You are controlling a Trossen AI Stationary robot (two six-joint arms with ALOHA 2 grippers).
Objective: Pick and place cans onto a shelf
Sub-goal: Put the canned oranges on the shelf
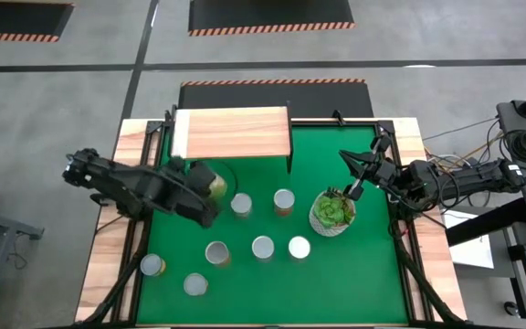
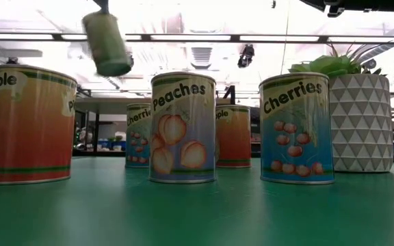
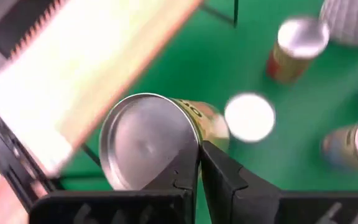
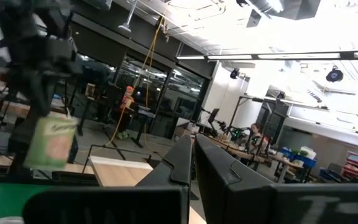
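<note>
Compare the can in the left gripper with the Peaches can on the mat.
The held can hangs tilted in the air, clamped by the left gripper; the Peaches can stands upright on the green mat, untouched. The held can's label looks greenish; the Peaches can's is bluish with orange fruit. Both are small cylindrical tins.

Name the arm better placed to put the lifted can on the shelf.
Left. Its end effector holds the can in the air beside the shelf. The right end effector is shut, empty, above the plant.
</note>
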